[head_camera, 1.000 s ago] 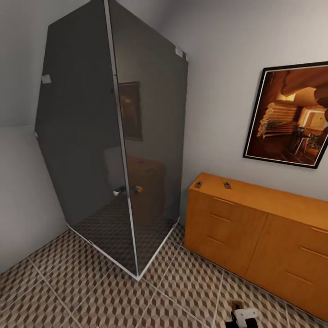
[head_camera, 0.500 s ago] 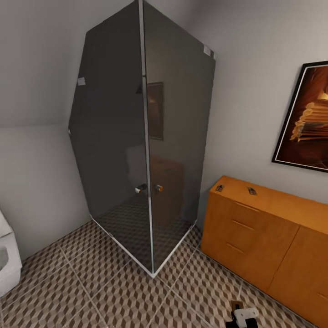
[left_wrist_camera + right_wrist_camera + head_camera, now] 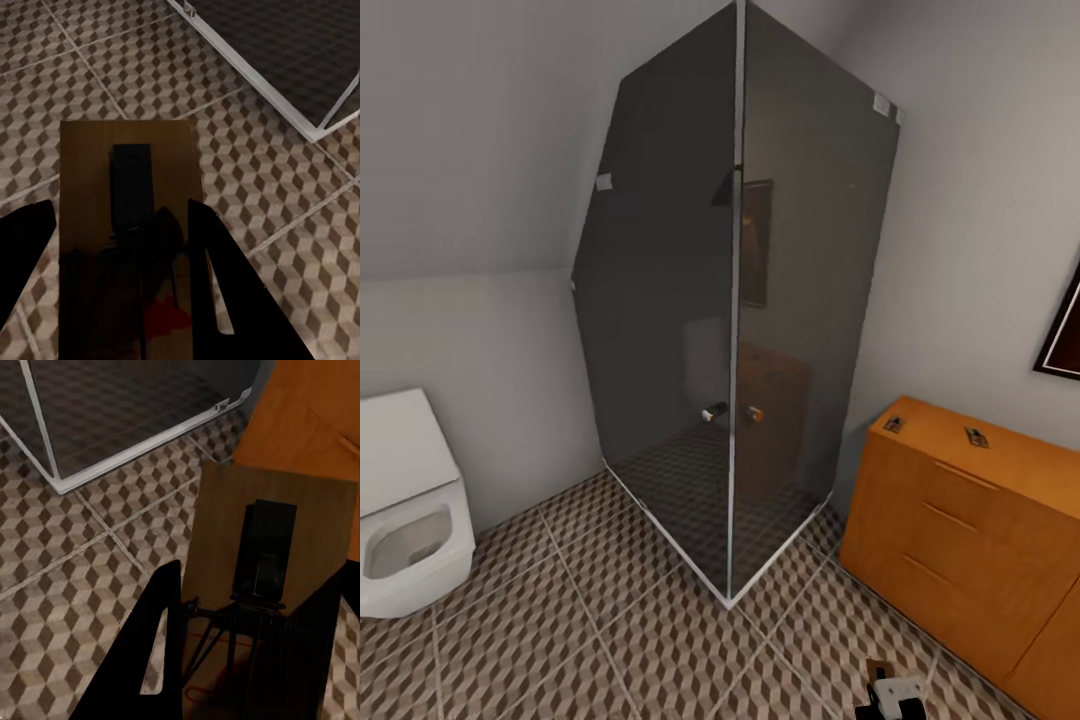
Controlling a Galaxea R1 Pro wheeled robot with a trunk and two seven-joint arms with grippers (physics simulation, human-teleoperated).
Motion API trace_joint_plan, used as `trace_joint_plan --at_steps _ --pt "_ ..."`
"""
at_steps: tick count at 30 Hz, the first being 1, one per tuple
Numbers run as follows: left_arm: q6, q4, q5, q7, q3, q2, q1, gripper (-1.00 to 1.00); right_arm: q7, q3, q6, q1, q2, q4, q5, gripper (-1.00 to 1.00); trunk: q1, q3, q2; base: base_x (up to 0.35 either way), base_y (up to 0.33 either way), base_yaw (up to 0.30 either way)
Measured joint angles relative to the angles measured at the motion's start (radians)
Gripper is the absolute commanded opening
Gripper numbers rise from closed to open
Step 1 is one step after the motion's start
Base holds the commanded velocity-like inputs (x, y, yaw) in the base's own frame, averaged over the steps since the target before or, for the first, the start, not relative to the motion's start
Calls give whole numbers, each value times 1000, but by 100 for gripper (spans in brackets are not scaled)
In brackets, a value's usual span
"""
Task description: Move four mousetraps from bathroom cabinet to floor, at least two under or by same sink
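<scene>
In the left wrist view my left gripper (image 3: pixel 120 206) is shut on a mousetrap (image 3: pixel 90 172), a brown board with a black mechanism, held above the bathroom floor (image 3: pixel 247 150). My right gripper (image 3: pixel 255 577) is shut on another mousetrap (image 3: pixel 217 517) above the tiles, near the cabinet (image 3: pixel 315 405). The head view catches the right gripper (image 3: pixel 895 695) at the bottom edge, a brown mousetrap (image 3: pixel 878 668) at its tip. Two small dark mousetraps (image 3: pixel 894 424) (image 3: pixel 976 437) lie on top of the orange-brown cabinet (image 3: pixel 960 540). The bathroom sink is out of view.
A dark glass shower enclosure (image 3: pixel 740 300) stands in the corner, its white base corner (image 3: pixel 728 598) jutting onto the cube-patterned floor (image 3: pixel 610 640). A white toilet (image 3: pixel 405 520) sits against the left wall. A framed picture's edge (image 3: pixel 1062 340) hangs above the cabinet.
The head camera has swung left: the shower and cabinet slid right in the picture, the wall picture nearly left it, and the toilet came in. Both grippers kept their mousetraps.
</scene>
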Motion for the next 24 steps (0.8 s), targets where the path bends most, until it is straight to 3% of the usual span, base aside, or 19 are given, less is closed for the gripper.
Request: trace_joint_plan --at_steps 24 --pt "0 0 1 0 0 -6 0 -100 0 0 2 3 -1 0 1 -100 0 0 0 0 0 300"
